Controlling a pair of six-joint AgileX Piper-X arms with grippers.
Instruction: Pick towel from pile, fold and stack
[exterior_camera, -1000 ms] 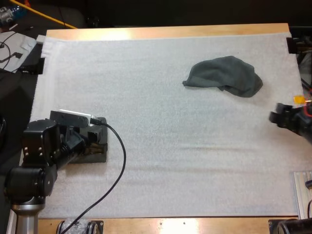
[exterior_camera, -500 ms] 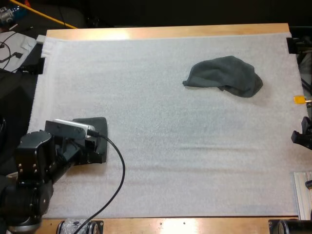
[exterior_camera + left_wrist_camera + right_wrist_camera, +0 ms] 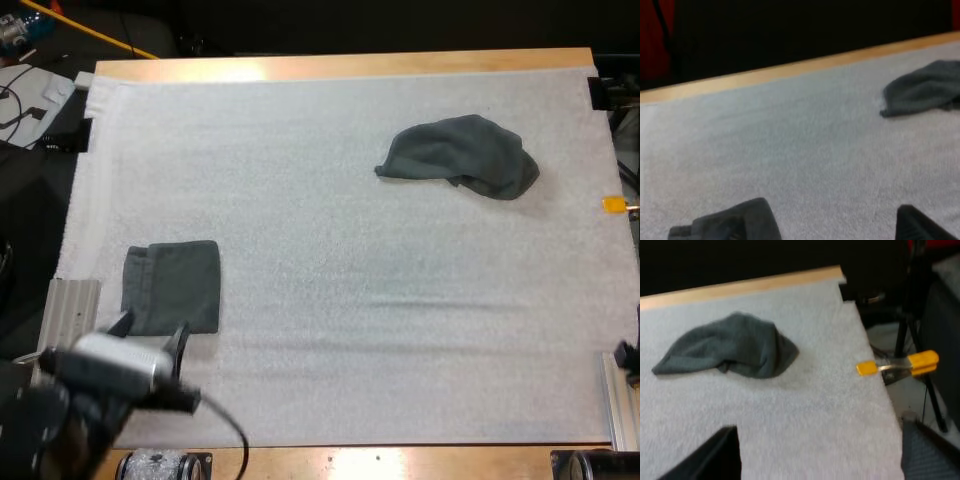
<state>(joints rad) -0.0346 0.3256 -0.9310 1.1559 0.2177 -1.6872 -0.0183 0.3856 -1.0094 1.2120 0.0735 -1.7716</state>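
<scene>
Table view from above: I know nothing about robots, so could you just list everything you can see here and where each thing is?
table: one, light wood, under everything
mat: one, white, covering most of the table
crumpled towel: one, dark grey-green, far right part of the mat
folded towel: one, dark grey-green, flat on the near left part of the mat
metal rails: two, silver, one at each near side edge of the mat
left gripper: one, black, just on the near side of the folded towel, fingers apart
right gripper: one, black, by the mat's right edge, looking towards the crumpled towel, fingers apart
</scene>
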